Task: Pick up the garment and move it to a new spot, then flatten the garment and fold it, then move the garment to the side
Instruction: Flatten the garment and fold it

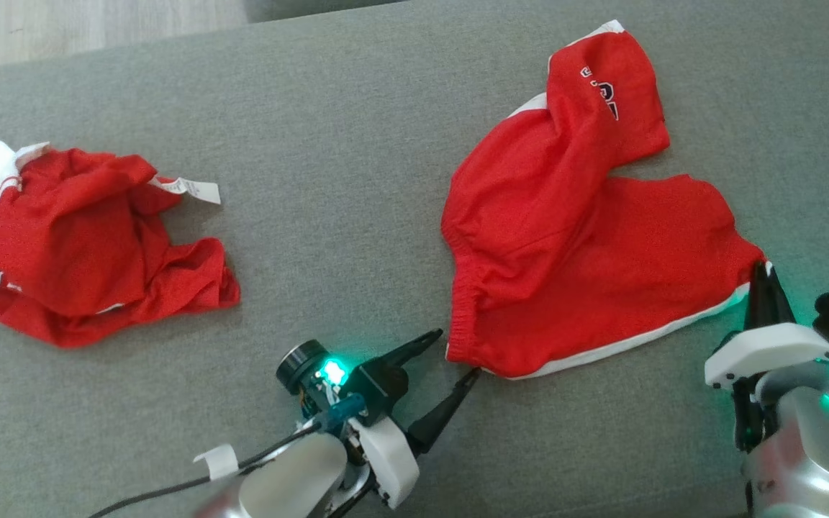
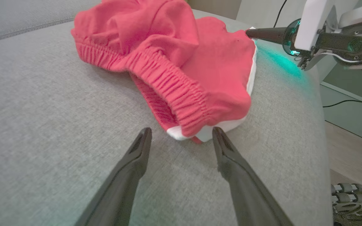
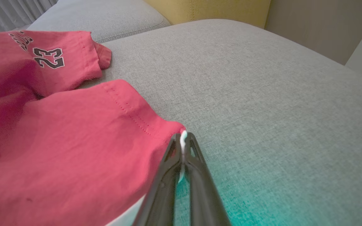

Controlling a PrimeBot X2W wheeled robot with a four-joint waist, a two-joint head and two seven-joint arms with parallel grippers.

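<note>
The red shorts (image 1: 580,252) lie on the grey sofa cushion (image 1: 357,144), on the right part of it as the robot faces it. They are spread out but not flat. One leg is turned up and away from the robot, and it carries a black and white number 23 (image 3: 48,57). The other leg lies lower and wider, with a white trim (image 1: 637,342) along its near edge. The elastic waistband (image 2: 168,84) is gathered and wrinkled, and it points toward the robot's left side. The left gripper (image 1: 458,352) is low over the cushion with its two dark fingers wide apart, and it holds nothing. The near corner of the waistband sits just in front of the gap between the fingertips. One tip is very close to the white corner, but I cannot tell if it really touches. The right gripper (image 1: 763,277) is at the far right corner of the lower leg. Its fingers are pressed together on the hem, and a thin bit of white trim shows between them. The cloth next to the grip is a little pulled into a point. Well apart, on the left side of the cushion, a second red garment (image 1: 91,244) lies crumpled, with a white collar part and a small white label (image 1: 195,188) sticking out. Green light from both wrists falls on the grey fabric.
</note>
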